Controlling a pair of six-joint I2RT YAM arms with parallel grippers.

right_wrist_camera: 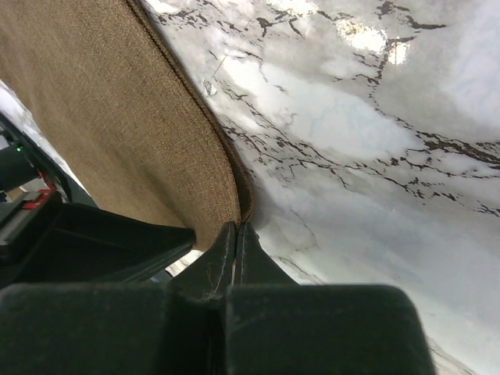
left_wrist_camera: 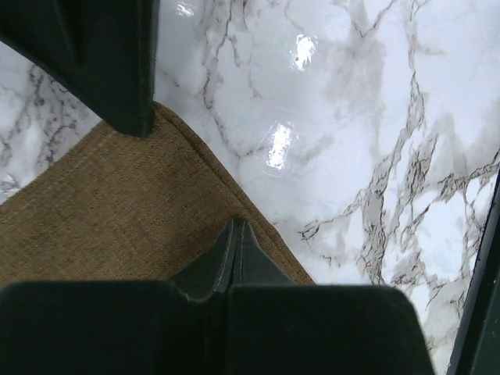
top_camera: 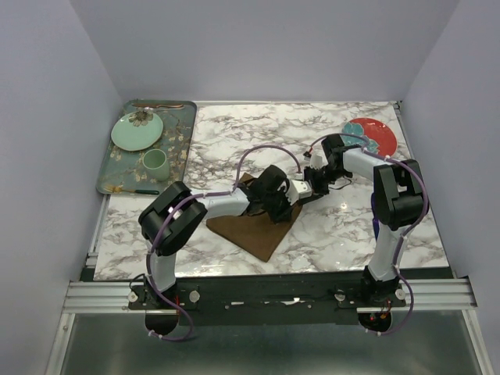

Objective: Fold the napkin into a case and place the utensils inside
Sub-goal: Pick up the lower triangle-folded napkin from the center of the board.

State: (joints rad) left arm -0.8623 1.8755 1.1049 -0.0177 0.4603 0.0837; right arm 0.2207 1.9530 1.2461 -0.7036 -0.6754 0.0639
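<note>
Showing a coarse brown weave, hemmed napkin (top_camera: 254, 230).

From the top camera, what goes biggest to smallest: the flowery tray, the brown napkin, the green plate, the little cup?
1. flowery tray
2. brown napkin, partly hidden, so less sure
3. green plate
4. little cup

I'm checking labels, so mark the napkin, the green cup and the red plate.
napkin (top_camera: 262, 234): top view, on the bare near corner of the cloth.
green cup (top_camera: 155, 166): top view, on its side wall.
red plate (top_camera: 383, 141): top view, on the bare right part.
</note>
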